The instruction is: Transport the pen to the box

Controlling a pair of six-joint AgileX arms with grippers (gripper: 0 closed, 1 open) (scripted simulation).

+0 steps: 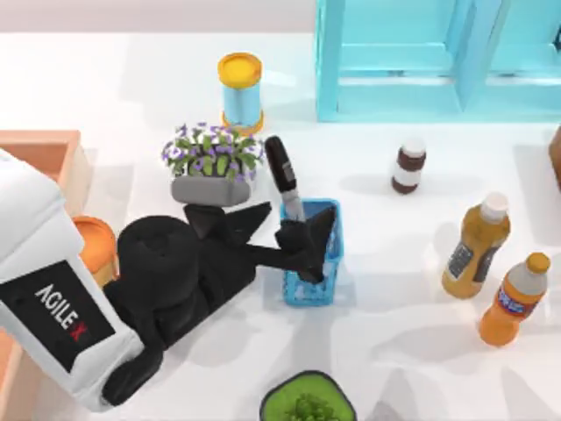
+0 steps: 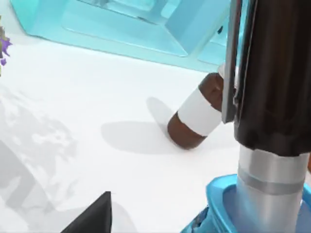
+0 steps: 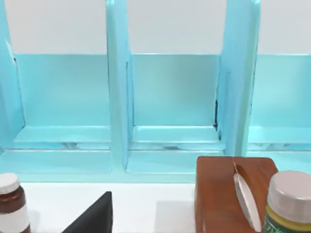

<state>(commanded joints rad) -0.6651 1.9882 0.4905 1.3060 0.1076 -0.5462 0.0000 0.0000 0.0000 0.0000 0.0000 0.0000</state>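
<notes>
left gripper over blue container, jaws open near pen barrel | pen upright-tilted, lower end inside container, black cap above jaws | brown bottle beyond jaws | box well behind gripper | right gripper: jaw state can't tell

The pen has a glossy black cap and a smooth, metal-looking silver-grey barrel. The small blue container looks like translucent plastic. The turquoise shelf is smooth and faintly shiny. The counter is matt white. A block shows wood grain.
</notes>
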